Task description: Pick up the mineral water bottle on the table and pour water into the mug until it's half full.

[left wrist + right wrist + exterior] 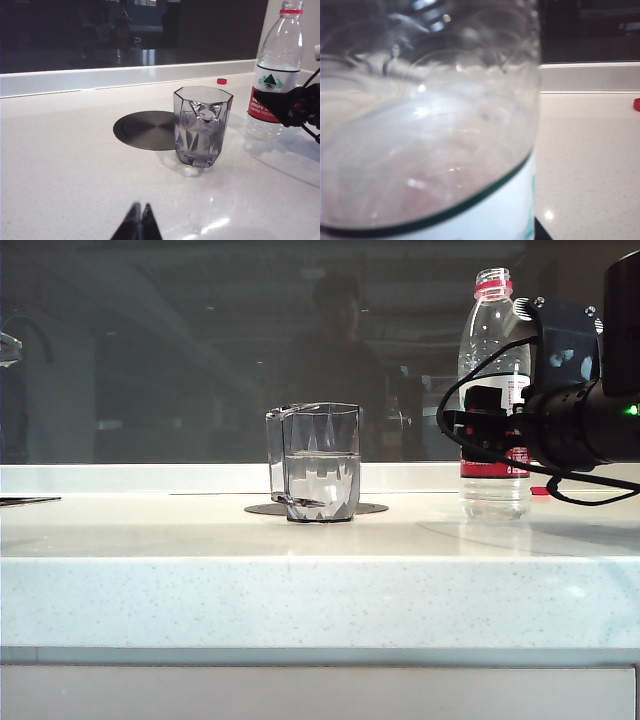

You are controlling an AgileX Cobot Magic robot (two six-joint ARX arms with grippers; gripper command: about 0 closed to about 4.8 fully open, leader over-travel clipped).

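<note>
Red-ringed bottle [494, 390], speckled white table [300, 590]

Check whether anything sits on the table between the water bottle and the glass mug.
Nothing visible does. The mineral water bottle, with the right gripper at its label, stands right of the mug across bare table. The red cap lies further back; the left gripper hangs nearer the camera.

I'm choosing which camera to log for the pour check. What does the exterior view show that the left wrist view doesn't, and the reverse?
Only the exterior view shows the table's thick front edge and the water level in the mug. Only the left wrist view shows the shut left gripper. Both show the uncapped mineral water bottle upright, with the right gripper at its label.
</note>
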